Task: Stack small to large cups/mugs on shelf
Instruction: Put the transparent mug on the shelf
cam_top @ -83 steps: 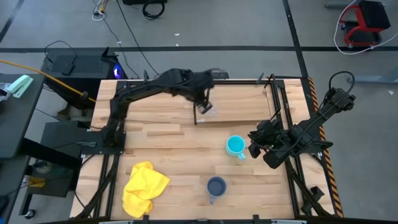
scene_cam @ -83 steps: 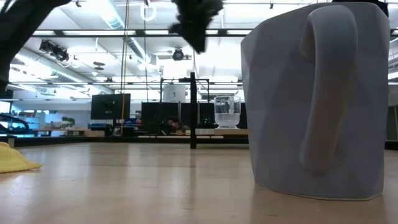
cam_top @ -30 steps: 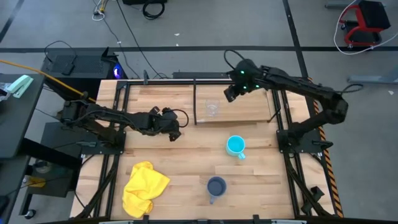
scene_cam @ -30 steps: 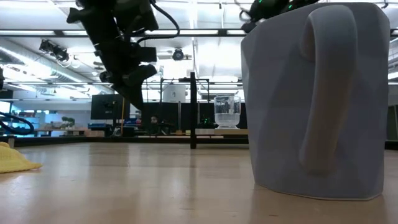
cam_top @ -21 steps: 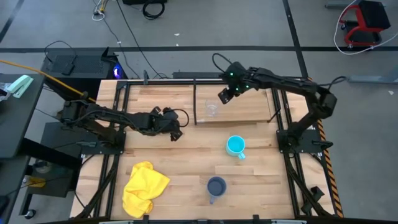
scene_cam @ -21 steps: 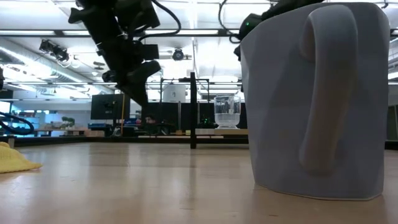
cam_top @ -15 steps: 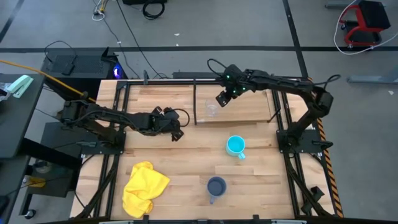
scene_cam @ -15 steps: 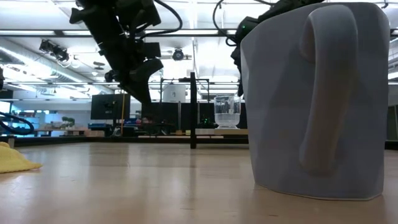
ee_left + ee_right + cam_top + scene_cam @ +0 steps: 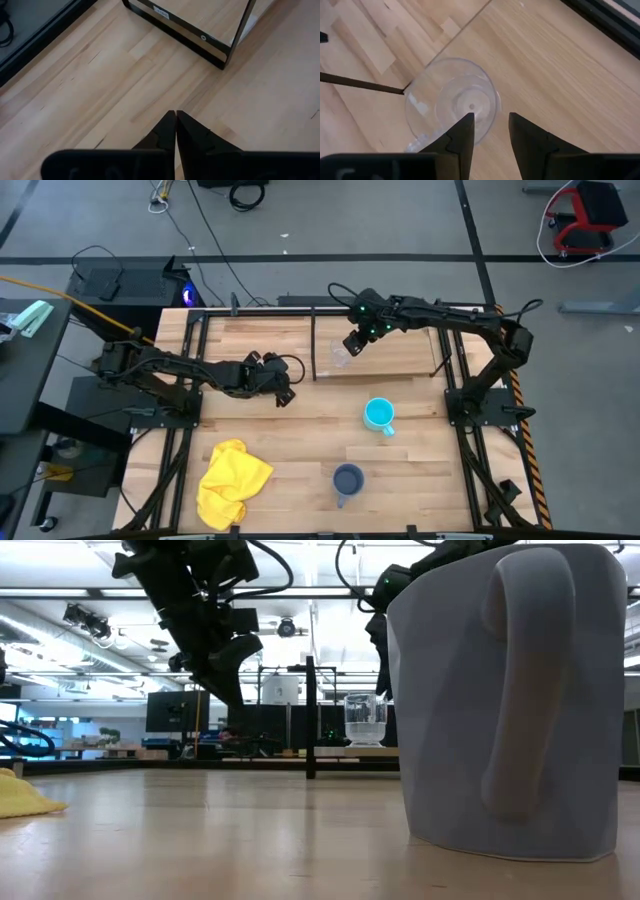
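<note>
The small clear glass cup (image 9: 340, 357) stands upright on the shelf (image 9: 400, 352) near its left end; it also shows in the low view (image 9: 365, 720) and the right wrist view (image 9: 451, 102). My right gripper (image 9: 352, 343) is open just above the cup (image 9: 491, 131), one finger over its mouth and one outside its rim, touching nothing. The cyan mug (image 9: 378, 415) and the grey-blue mug (image 9: 347, 480) stand on the tabletop. The grey-blue mug fills the right of the low view (image 9: 510, 700). My left gripper (image 9: 285, 394) is shut and empty (image 9: 175, 120), left of the shelf.
A yellow cloth (image 9: 232, 480) lies crumpled at the table's near left. The shelf's thin black uprights (image 9: 314, 345) stand beside the glass cup. Bare wood lies between the shelf and the two mugs.
My right gripper has moved toward the table's left edge and farther back, coming down over the glass cup on the shelf. The cup and both mugs have stayed in place.
</note>
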You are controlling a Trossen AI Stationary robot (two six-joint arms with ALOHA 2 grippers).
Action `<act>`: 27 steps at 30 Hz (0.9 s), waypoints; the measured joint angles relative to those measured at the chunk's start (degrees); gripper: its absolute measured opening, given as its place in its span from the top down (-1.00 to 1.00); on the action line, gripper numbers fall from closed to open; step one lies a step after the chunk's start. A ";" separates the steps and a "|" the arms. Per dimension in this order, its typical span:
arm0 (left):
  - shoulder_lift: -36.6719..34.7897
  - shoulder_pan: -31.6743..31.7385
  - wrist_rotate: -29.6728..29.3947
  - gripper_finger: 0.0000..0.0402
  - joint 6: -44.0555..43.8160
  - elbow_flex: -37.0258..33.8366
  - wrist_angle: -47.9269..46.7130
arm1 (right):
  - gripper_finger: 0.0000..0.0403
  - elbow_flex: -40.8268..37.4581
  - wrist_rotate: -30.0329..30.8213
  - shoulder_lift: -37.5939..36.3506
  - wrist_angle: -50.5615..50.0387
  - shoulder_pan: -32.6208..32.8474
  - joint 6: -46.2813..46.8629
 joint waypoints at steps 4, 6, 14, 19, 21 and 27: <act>0.00 0.00 0.00 0.92 0.10 0.00 0.00 | 0.36 -0.02 0.00 0.67 0.42 0.06 0.33; 0.00 0.00 0.00 0.91 0.22 0.00 0.02 | 0.36 -0.02 -0.02 1.11 0.70 0.07 0.50; 0.00 0.00 0.00 0.87 0.28 0.00 0.28 | 0.37 -0.02 0.10 2.66 0.91 0.07 0.53; 0.00 0.00 0.00 0.92 0.28 0.01 0.45 | 0.45 -0.02 0.61 3.10 2.50 0.07 0.97; 0.00 0.00 0.00 0.93 0.31 0.00 0.46 | 0.51 -0.02 0.61 3.07 3.31 0.07 1.78; 0.00 0.00 0.00 0.90 0.33 0.02 0.50 | 0.70 -0.02 0.97 3.07 3.95 0.02 2.50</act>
